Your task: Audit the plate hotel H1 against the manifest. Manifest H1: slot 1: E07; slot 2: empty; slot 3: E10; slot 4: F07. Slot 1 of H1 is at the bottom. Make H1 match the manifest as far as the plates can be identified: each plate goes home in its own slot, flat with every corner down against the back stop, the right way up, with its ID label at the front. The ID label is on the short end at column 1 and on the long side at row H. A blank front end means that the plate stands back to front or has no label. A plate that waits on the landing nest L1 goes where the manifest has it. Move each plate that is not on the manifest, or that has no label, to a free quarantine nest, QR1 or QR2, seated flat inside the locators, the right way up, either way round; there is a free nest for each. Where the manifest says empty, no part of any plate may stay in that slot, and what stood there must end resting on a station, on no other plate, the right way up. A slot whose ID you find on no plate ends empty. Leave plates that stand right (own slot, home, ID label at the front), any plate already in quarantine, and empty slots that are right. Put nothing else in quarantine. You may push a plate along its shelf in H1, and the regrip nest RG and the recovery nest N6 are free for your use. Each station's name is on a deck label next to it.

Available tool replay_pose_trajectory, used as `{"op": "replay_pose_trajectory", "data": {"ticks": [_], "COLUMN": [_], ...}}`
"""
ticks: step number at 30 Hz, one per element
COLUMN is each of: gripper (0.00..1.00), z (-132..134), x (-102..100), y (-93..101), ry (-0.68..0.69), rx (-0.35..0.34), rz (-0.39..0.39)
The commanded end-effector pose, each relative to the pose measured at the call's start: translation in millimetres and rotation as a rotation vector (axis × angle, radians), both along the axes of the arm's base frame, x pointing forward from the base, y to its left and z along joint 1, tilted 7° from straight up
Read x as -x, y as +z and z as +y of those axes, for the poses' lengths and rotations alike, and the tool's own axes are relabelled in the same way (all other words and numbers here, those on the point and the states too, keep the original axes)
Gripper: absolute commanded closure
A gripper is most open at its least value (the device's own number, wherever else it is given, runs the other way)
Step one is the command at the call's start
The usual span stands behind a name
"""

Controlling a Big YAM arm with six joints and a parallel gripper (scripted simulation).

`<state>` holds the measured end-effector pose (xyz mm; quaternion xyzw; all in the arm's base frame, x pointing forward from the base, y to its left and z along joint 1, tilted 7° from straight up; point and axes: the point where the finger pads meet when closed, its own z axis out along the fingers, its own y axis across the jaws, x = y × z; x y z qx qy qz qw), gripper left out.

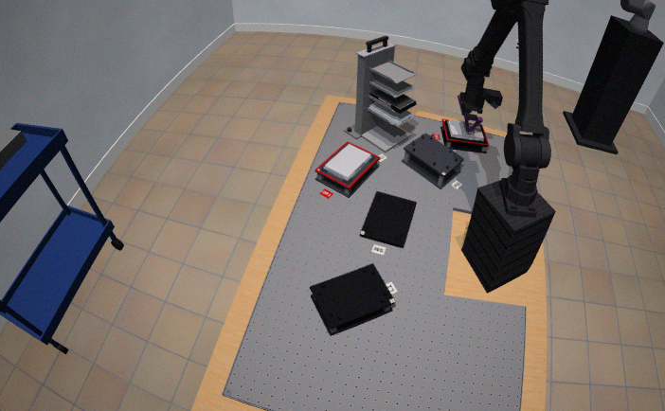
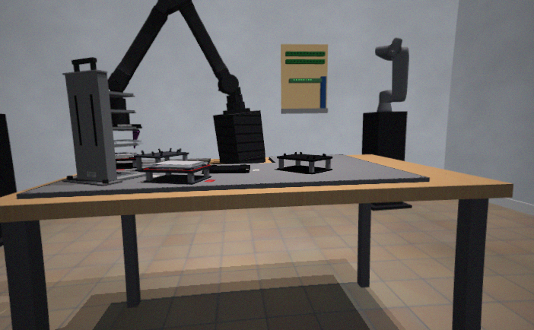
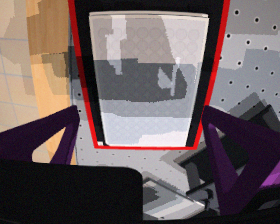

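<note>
The hand (image 1: 471, 124) is wide open and holds nothing; it hangs just above a pale plate (image 3: 149, 76) that lies flat in a red-rimmed nest (image 1: 482, 140) at the far right of the worktop (image 1: 284, 204). The purple fingers stand on both sides of the plate's near end. A second pale plate (image 1: 348, 162) rests in another red-rimmed nest (image 1: 321, 169) to the left, near the hotel (image 1: 366, 92), whose shelves hold more plates.
</note>
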<state>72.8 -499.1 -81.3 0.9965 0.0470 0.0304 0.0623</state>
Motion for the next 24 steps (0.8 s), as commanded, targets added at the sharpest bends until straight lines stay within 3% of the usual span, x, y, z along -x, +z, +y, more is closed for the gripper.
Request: {"op": "replay_pose_trajectory", "data": {"ticks": [1, 11, 13, 14, 17, 18, 22, 24], "gripper": [0.0, 0.0, 0.0, 0.0, 0.0, 0.0, 0.0, 0.0], "z": [-4, -1, -1, 6, 4, -6, 6, -4], "x": [5, 7, 7, 8, 8, 3, 13, 12], "y": [21.2, 54.2, 54.2, 34.4, 34.8, 48.5, 58.9, 71.4], "ry": [-0.004, 0.001, 0.001, -0.001, -0.001, -0.002, -0.003, -0.003], "rx": [0.017, 0.02, 0.02, -0.021, -0.017, 0.023, 0.011, 0.033], "rz": [0.003, 0.003, 0.003, 0.008, 0.007, 0.001, 0.004, 0.001]}}
